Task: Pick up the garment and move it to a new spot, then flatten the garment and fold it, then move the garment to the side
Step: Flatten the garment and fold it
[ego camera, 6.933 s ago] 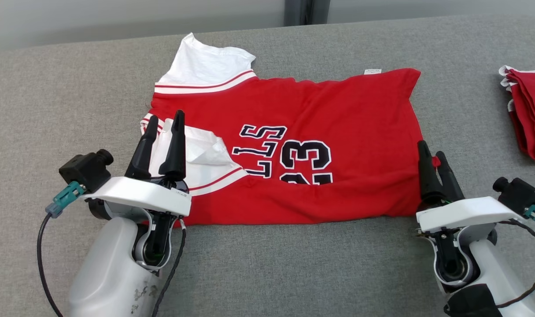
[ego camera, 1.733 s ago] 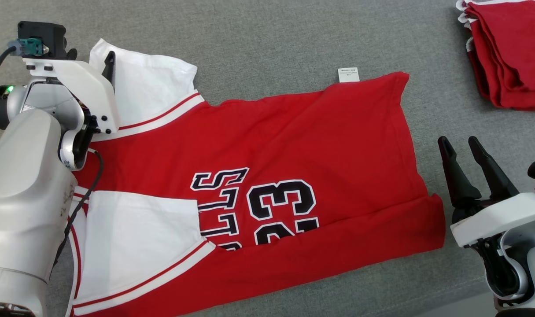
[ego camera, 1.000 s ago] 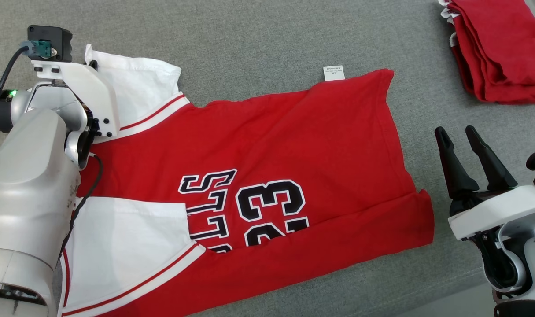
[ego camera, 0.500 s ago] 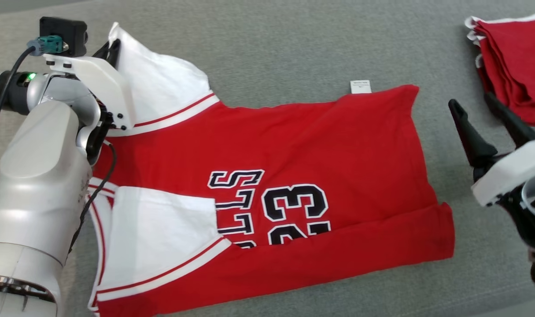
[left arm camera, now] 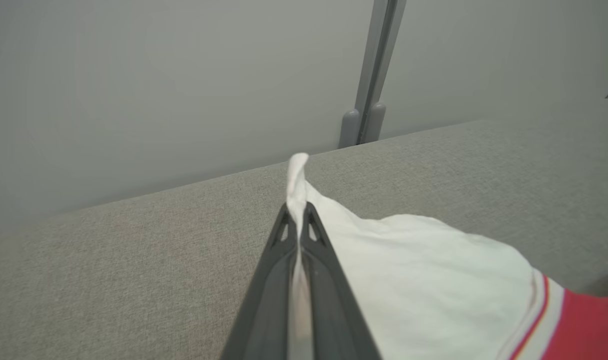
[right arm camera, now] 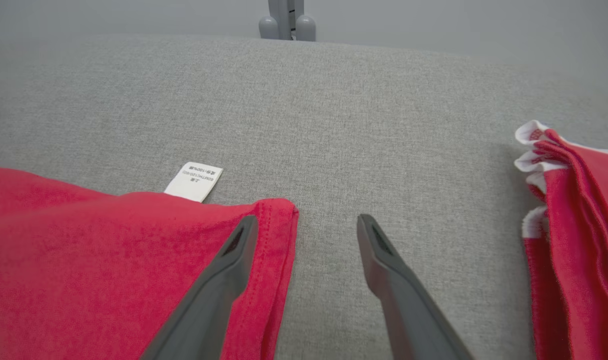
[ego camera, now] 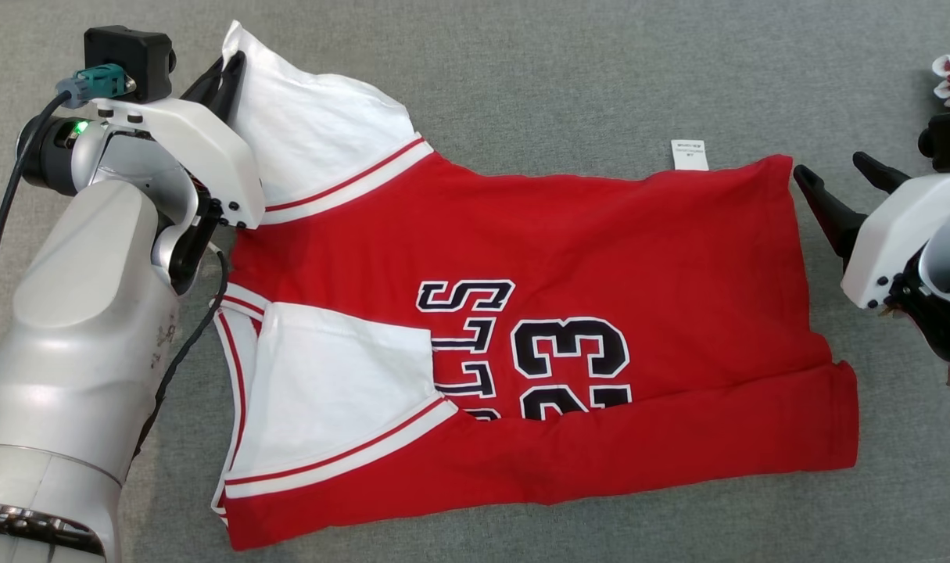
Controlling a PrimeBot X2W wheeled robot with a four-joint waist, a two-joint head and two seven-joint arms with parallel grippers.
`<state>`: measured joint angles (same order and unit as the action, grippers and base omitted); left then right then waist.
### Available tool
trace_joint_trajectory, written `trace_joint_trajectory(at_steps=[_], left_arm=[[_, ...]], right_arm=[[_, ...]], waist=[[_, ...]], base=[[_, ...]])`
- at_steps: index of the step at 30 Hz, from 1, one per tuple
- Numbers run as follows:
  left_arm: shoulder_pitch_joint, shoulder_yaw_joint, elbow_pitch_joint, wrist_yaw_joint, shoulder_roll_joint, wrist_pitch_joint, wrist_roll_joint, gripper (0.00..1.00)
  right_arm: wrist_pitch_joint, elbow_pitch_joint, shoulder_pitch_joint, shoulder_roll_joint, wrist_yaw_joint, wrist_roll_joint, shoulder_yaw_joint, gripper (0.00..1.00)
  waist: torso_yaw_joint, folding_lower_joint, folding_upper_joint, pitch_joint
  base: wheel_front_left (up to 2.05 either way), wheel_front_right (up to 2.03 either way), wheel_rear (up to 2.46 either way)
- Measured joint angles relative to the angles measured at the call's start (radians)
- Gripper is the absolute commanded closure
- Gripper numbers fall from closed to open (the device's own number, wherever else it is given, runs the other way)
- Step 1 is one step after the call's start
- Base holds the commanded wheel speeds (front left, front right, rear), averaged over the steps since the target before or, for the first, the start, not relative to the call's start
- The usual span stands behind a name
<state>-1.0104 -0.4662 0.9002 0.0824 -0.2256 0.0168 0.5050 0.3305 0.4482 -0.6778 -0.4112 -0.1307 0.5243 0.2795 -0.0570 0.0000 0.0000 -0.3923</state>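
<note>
The garment [ego camera: 568, 258] is a red jersey with white sleeves and black "23" lettering, lying partly folded on the grey padded surface. My left gripper [ego camera: 228, 66] is shut on the tip of the far white sleeve [left arm camera: 414, 270], and cloth sticks out between its fingertips [left arm camera: 297, 222]. At the garment's far right hem corner [right arm camera: 278, 210] my right gripper [right arm camera: 306, 225] stands open, its left finger over the red cloth and its right finger over bare surface. A white care label [ego camera: 690, 154] pokes out by that hem.
A stack of folded red garments [right arm camera: 574, 210] lies on the surface to the right of my right gripper. The grey surface [ego camera: 521, 70] runs back to a pale wall with a vertical post [left arm camera: 371, 75].
The camera has shifted. My left gripper has closed on the far white sleeve and lifted its tip. My right gripper has moved to the garment's far right hem corner, still open.
</note>
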Motion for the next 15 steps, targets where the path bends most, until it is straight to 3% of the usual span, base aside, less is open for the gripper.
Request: trace_joint_trajectory(at_steps=[12,13,15], left_arm=[[0.007,-0.007,-0.068,-0.017,0.006,-0.021,0.015,1.0],[0.007,-0.008,-0.071,-0.018,0.006,-0.022,0.017,1.0],[0.008,-0.009,-0.077,-0.019,0.007,-0.022,0.021,1.0]], right_arm=[[0.014,0.237,-0.183,0.023,0.0,0.037,0.159,0.0],[0.016,0.247,-0.192,0.021,0.0,0.043,0.174,0.04],[0.019,0.263,-0.206,0.015,0.0,0.055,0.202,0.22]], waist=[[0.024,0.0,0.0,-0.049],[0.025,0.0,0.0,-0.051],[0.028,0.0,0.0,-0.051]], base=[[0.0,0.0,0.0],[0.0,0.0,0.0],[0.0,0.0,0.0]])
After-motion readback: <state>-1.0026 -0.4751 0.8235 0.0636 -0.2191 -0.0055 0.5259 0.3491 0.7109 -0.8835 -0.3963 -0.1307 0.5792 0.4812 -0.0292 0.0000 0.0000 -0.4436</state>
